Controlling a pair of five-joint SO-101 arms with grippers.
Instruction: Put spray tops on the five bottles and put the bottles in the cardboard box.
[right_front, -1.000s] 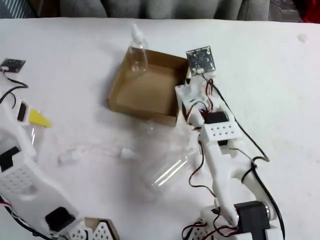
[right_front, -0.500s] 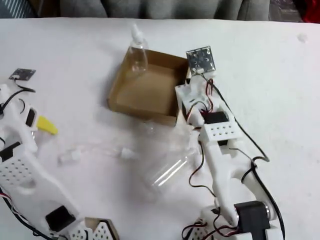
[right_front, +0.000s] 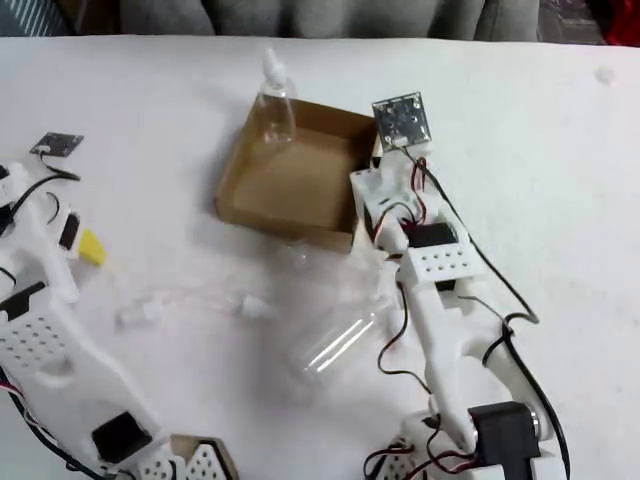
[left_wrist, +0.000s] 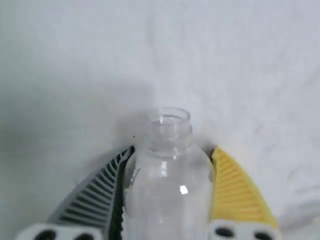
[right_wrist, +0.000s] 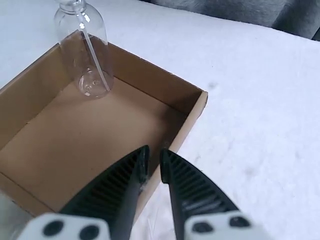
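Our left tool (left_wrist: 170, 150) clamps the capless bottle (left_wrist: 167, 185), our right tool (right_wrist: 152, 155) nips the cardboard box (right_wrist: 150, 77) wall; we fear the smooth plastic slipping.

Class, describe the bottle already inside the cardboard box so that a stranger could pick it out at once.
Find the open cardboard box in the middle of the white table. In its far corner stands a clear bottle. Unlike the other bottle lying on the table, it is upright and wears a white spray top.

Your white arms (right_front: 440, 300) carry black motors (right_front: 505, 432) and red-black cables (right_front: 416, 176); your left gripper (left_wrist: 172, 150) pairs yellow and grey ribbed fingers (left_wrist: 235, 195).
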